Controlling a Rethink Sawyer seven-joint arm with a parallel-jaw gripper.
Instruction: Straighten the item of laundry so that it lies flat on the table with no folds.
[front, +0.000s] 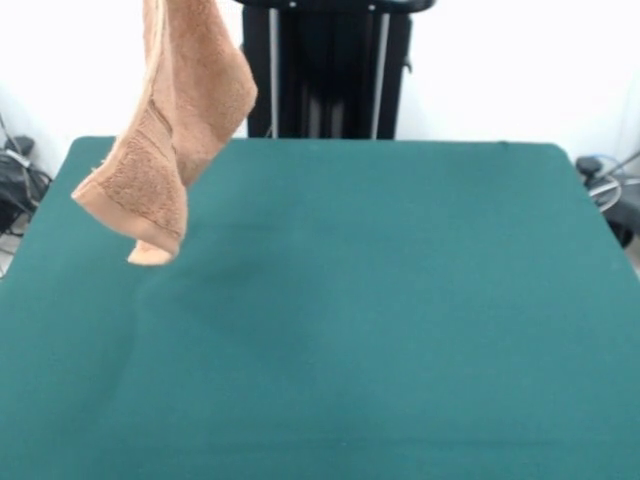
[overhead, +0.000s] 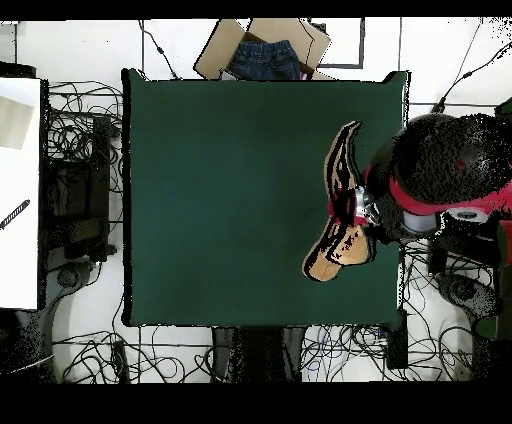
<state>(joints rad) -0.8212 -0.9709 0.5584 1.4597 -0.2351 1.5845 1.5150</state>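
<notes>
One towel (front: 175, 110) dangling, long axis vertical

Red and black arm (overhead: 440, 180) reaching in from the table's side, wrist raised — gripper (overhead: 362, 207) closed on the towel

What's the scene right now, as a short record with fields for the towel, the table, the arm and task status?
towel: peach-orange towel hangs bunched and folded above the table, lifted from its top
table: dark green table, towel over one side
arm: red and black arm beside the towel in the overhead view; gripper closed on it
other: cardboard box with denim past the table edge
status: not flat yet
</notes>
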